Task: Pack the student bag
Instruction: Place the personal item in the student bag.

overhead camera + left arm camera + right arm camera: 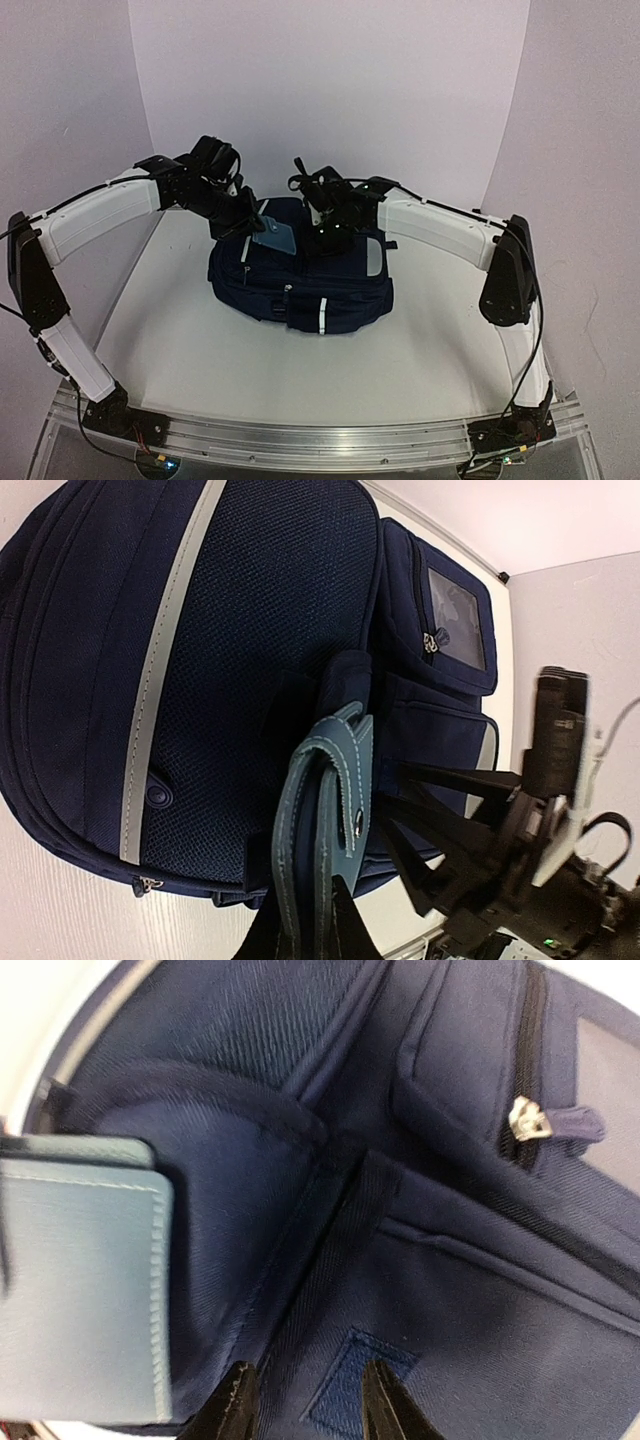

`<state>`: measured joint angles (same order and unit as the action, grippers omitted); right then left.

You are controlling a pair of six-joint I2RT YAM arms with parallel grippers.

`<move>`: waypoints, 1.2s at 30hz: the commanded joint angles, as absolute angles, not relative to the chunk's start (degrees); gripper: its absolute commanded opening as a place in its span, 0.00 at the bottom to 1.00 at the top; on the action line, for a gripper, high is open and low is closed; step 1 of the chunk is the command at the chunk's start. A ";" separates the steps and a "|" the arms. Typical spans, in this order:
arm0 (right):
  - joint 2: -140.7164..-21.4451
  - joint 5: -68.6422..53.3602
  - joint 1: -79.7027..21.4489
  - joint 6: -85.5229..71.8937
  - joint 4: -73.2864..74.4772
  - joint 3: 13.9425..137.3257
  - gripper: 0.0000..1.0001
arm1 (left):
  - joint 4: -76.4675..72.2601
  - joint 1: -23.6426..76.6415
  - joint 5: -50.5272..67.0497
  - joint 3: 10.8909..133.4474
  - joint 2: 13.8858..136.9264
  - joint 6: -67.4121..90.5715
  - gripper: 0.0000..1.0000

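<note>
Top view: student bag (pixel 300 285) lies mid-table, long axis left to right. Left gripper (pixel 248 218) is clamped on a light-blue wallet (pixel 273 238) at the bag's far-left corner. Right gripper (pixel 335 228) hangs over the middle of the bag, just beside.

Left wrist: wallet edge-on, leading end touching the bag.

Right wrist: fingers parted, nothing between them. Pocket mouth (pixel 235 1125) dead ahead, wallet at its left lip. Left arm looks better placed to insert.

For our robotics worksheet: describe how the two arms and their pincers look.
The left arm and right arm have white boxy links with black joints and thin black cables, mounted on a silver rail. The left pincer and right pincer are black, two-fingered.
</note>
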<state>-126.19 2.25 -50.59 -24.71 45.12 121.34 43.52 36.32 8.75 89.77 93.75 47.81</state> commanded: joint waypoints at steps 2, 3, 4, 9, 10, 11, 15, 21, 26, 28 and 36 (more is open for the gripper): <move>-129.14 6.56 -52.28 -25.01 46.26 120.02 0.35 | 42.72 35.95 6.24 89.39 90.85 47.45 0.00; -129.49 7.20 -52.45 -24.92 46.39 119.66 0.35 | 42.65 35.95 6.21 89.43 90.90 47.43 0.00; -129.87 7.85 -52.71 -24.77 46.52 119.50 0.35 | 42.63 35.96 6.18 89.39 90.90 47.40 0.00; -131.05 10.69 -53.77 -24.14 47.63 117.72 0.28 | 42.56 35.95 5.81 89.18 90.73 47.27 0.00; -130.90 11.08 -53.89 -24.05 47.92 116.74 0.24 | 42.54 35.95 5.76 89.15 90.71 47.22 0.00; -130.54 11.29 -53.94 -24.01 48.17 115.68 0.18 | 42.56 35.95 5.67 89.15 90.67 47.16 0.00; -127.97 11.43 -53.88 -23.61 48.99 111.79 0.02 | 42.57 35.95 5.56 89.37 90.75 46.90 0.00; -123.62 7.33 -52.82 -22.04 48.65 112.80 0.00 | 40.08 35.95 8.51 89.56 90.97 45.14 0.00; -121.92 3.87 -51.04 -21.69 47.09 115.12 0.00 | 35.03 35.95 13.04 89.02 91.25 43.73 0.00; -121.26 2.74 -50.31 -21.64 46.60 115.71 0.00 | 33.96 35.96 14.43 89.10 91.95 43.49 0.00; -118.20 -1.16 -48.30 -22.80 45.40 115.82 0.00 | 31.66 35.95 14.56 86.03 92.58 44.42 0.00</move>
<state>-122.85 1.40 -49.31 -22.55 41.57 114.76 35.20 36.32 13.96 87.48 93.41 44.86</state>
